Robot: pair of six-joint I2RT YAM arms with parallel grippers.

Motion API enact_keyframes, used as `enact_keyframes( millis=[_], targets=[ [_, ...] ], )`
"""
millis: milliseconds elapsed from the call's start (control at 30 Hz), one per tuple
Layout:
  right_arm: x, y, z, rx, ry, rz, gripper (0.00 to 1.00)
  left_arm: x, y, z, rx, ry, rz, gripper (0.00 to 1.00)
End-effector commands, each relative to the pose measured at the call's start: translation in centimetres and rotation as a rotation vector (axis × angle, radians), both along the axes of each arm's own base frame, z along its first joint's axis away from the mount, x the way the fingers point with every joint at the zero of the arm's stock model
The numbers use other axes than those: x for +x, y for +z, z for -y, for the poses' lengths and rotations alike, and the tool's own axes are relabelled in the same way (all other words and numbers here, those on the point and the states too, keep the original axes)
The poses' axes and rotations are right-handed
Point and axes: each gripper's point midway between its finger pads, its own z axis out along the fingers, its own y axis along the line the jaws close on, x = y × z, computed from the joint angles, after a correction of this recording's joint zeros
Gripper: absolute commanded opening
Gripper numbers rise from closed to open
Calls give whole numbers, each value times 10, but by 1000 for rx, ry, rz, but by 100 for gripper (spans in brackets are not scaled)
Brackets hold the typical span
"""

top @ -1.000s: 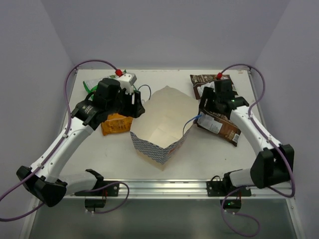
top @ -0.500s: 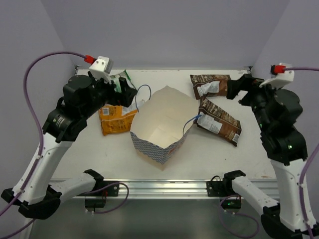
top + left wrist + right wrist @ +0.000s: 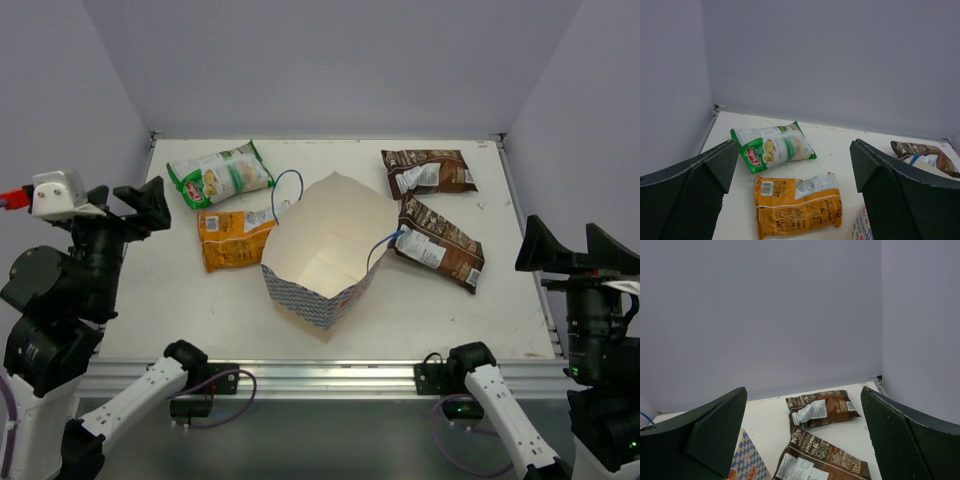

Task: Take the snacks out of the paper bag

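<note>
The paper bag (image 3: 325, 255) stands open in the middle of the table, and its inside looks empty. The green-and-white chip bag (image 3: 218, 173) and the orange packet (image 3: 234, 236) lie to its left, and both show in the left wrist view, the green bag (image 3: 772, 148) above the orange packet (image 3: 797, 203). Two dark brown packets (image 3: 427, 171) (image 3: 440, 244) lie to its right, and the right wrist view shows both (image 3: 821, 408) (image 3: 820, 460). My left gripper (image 3: 130, 197) is open and empty, raised at the far left. My right gripper (image 3: 577, 248) is open and empty, raised at the far right.
The bag's blue cord handles (image 3: 286, 190) stick out from its sides. Purple walls close in the table at the back and both sides. A metal rail (image 3: 320, 375) runs along the near edge.
Both arms have pulled back from the table and risen toward the camera, out to the far left and far right. The packets and the bag have stayed in place.
</note>
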Motion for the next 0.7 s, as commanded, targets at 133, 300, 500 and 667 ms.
enact_keyframes(
  millis=[133, 300, 500, 667],
  targets=[
    [-15, -9, 21, -41, -104, 25, 99, -31, -16, -60, 19, 248, -27, 100],
    [-16, -8, 20, -46, -97, 34, 99, -48, -12, -74, 4, 276, -11, 100],
    [-15, -7, 17, -45, -81, 38, 99, -51, -11, -72, -46, 246, -9, 100],
    [-17, -5, 16, -45, -75, 45, 99, -53, -12, -71, -62, 234, -9, 100]
  ],
)
